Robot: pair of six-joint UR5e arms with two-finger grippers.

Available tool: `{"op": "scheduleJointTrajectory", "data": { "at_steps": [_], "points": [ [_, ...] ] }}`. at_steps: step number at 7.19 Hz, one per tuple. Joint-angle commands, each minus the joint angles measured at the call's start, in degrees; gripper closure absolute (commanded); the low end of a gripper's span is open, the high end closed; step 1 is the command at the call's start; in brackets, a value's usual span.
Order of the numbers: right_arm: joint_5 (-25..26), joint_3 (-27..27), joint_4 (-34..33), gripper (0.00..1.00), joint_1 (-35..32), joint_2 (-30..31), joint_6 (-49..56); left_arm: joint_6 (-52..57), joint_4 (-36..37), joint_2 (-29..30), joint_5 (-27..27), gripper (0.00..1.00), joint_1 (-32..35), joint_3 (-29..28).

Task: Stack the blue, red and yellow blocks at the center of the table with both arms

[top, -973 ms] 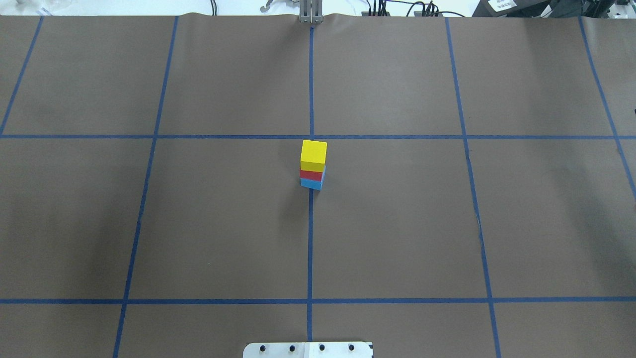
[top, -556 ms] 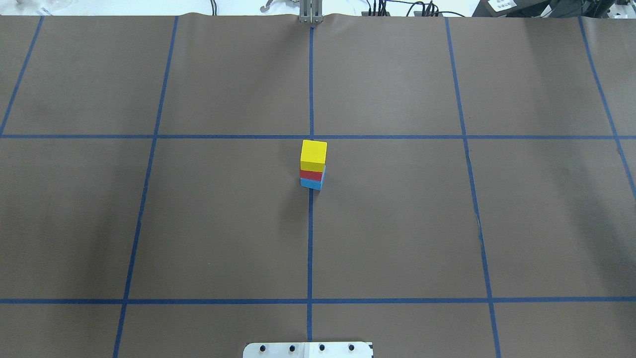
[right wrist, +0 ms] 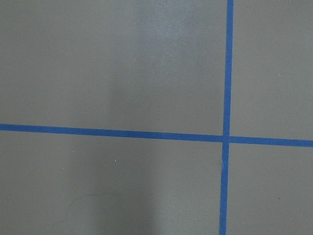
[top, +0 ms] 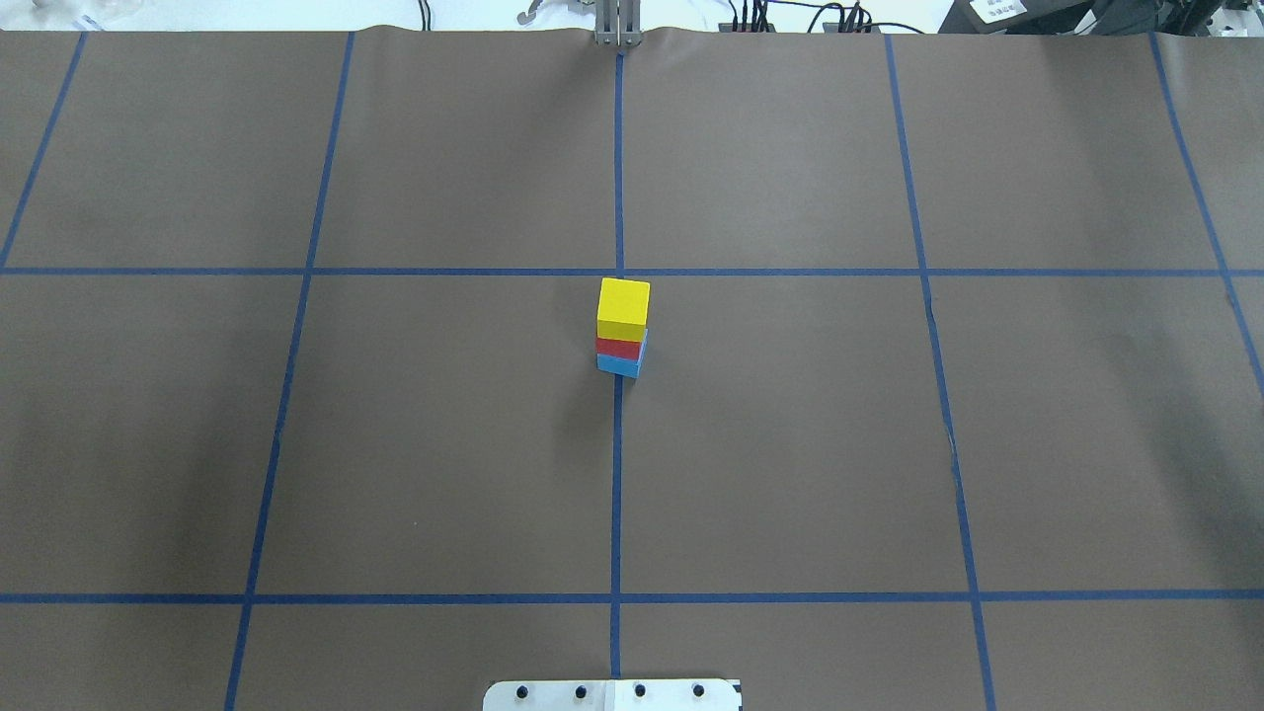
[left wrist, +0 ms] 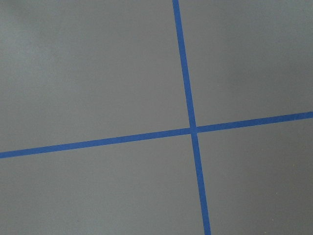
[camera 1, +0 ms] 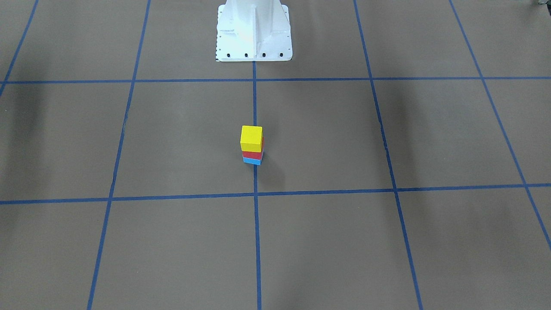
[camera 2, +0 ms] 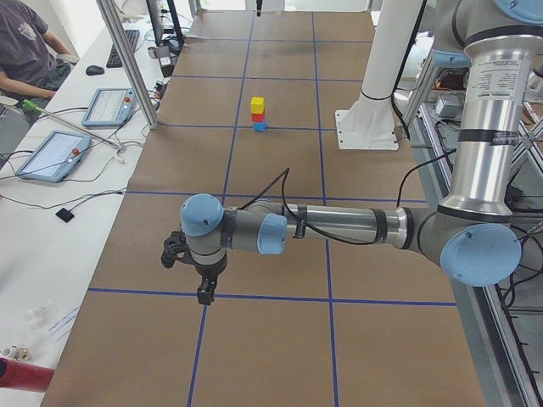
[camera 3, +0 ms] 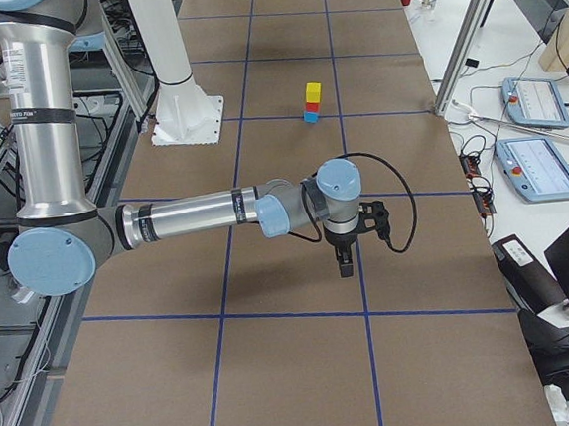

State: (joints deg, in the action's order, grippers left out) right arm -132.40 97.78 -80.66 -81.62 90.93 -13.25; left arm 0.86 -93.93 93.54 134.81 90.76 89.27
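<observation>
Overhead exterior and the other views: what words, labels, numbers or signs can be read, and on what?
Nothing is legible in any view.
A white label beyond the table's far edge: print too small.
The tablet screens beside the table: blurred.
Small print on the left arm's silver tube: too small.
The yellow block, red block and blue block: no markings.

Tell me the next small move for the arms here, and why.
Probably none on the blocks: I'd just raise both arms clear and stop. The yellow cube block sits on the red block, which sits on the light-blue block, on the centre blue tape line. The left gripper and right gripper hang well apart from the stack.
</observation>
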Motion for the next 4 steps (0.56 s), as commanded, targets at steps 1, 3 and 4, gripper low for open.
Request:
{"op": "scheduleJointTrajectory", "data": {
  "at_steps": [1,3,4],
  "points": [
    [-0.05,-0.13,0.07,0.00,0.05,0.03,0.25,-0.16,-6.47,-3.08,0.71,0.00,-0.06,-0.58],
    [-0.05,-0.05,0.15,0.00,0.05,0.21,0.25,-0.95,-9.96,-4.50,0.80,0.00,-0.06,-0.15],
    [-0.14,-0.05,0.24,0.00,0.05,0.21,0.16,-1.04,-9.87,-4.33,0.80,0.00,-0.06,-0.06]
  ]
}}
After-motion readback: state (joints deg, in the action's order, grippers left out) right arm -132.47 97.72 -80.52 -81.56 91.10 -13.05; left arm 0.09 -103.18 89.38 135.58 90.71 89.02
